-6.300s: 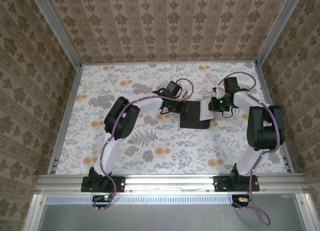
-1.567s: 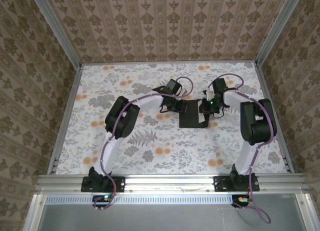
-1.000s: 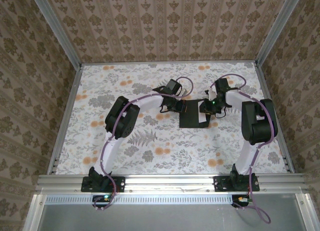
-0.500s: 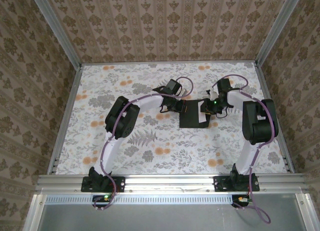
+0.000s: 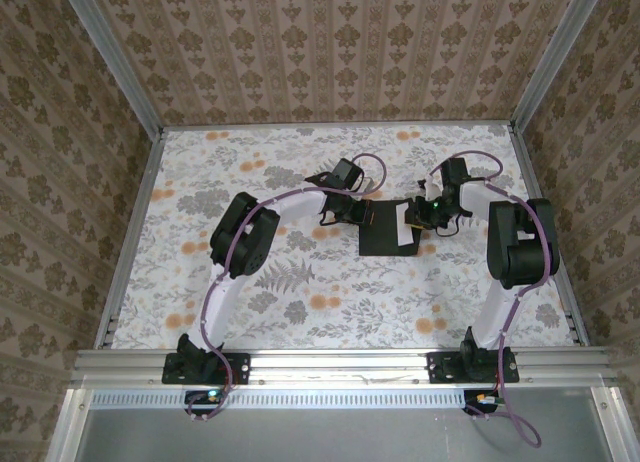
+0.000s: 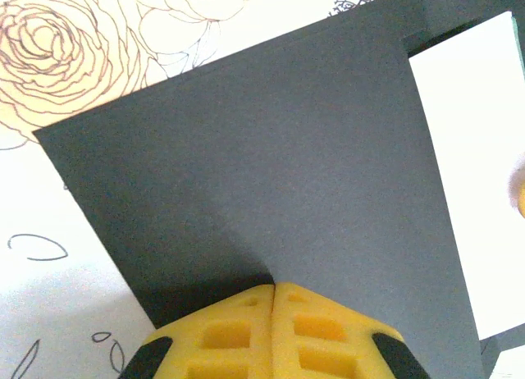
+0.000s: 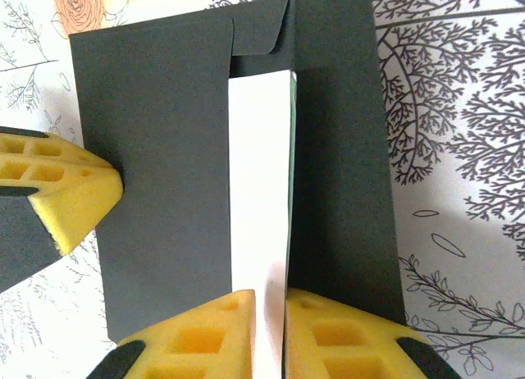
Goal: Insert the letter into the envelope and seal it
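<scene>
**Mia:** Where is the letter now?

**Ben:** It lies flat on the desk. Most of it is tucked in the pocket of the envelope. A long white strip of it peeks out between the pocket's edge and the open flap.

**Mia:** Is the letter heavy?

**Ben:** No, I think it is very light. It is a thin card and a bit stiff. It looks smooth, so it may slide easily on the dark paper. It may bend or crease if you squeeze hard.

**Mia:** So where is a good place to take hold?

**Ben:** I would say the bare white strip, near its long green edge. Push it flat and sideways into the pocket, not down.

**Mia:** What does the right pincer do?

**Ben:** It sits at the near end of that white strip. Its yellow pads are almost together, with a thin gap where white shows. I cannot tell if it nips the card or just touches it.

**Mia:** And the left pincer?

**Ben:** Its pads are pressed together. The tips rest at the envelope's other side edge, away from the letter. I think that stops the envelope from sliding, because it is thin and light too.

**Mia:** And the flap?

**Ben:** It is soft paper with a fold. It is open, so the sealing is not yet done. I would take it by its free long edge and fold it over gently.
</scene>
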Tool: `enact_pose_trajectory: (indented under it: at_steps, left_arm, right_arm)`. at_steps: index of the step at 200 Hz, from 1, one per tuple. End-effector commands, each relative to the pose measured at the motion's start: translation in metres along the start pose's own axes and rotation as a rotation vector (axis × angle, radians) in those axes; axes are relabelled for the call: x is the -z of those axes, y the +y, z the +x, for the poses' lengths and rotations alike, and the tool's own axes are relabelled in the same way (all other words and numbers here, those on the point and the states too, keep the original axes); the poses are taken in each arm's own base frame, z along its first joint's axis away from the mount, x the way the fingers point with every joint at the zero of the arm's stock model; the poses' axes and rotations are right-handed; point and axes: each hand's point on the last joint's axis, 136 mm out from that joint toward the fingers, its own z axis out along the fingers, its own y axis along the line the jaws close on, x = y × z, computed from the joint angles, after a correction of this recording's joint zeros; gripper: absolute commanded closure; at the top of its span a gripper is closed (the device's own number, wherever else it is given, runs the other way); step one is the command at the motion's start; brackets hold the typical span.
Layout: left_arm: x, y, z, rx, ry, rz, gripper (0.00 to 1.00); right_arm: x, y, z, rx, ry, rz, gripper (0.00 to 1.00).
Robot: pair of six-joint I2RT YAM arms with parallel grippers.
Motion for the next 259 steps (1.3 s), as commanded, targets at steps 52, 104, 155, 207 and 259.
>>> enact_pose_trajectory:
  at_steps: [52,104,155,207,259]
  left_arm:
    - [-0.023,0.038,0.054,0.083,0.157,-0.110,1.00]
    - [-0.017,0.037,0.053,0.117,0.138,-0.118,1.00]
    - [0.013,0.029,0.033,0.118,0.066,-0.126,1.00]
    - [0.035,0.027,0.025,0.120,0.032,-0.135,1.00]
    - [0.030,0.026,0.027,0.120,0.039,-0.113,0.99]
  right_arm:
    - [-0.006,-0.002,0.009,-0.014,0.021,-0.020,1.00]
    - [-0.007,-0.005,0.010,-0.032,0.024,-0.006,1.00]
    - [-0.007,-0.006,0.009,-0.024,0.025,-0.004,1.00]
    - [-0.007,-0.004,0.007,-0.018,0.022,-0.011,1.00]
    - [-0.007,0.003,0.005,-0.012,0.024,-0.040,1.00]
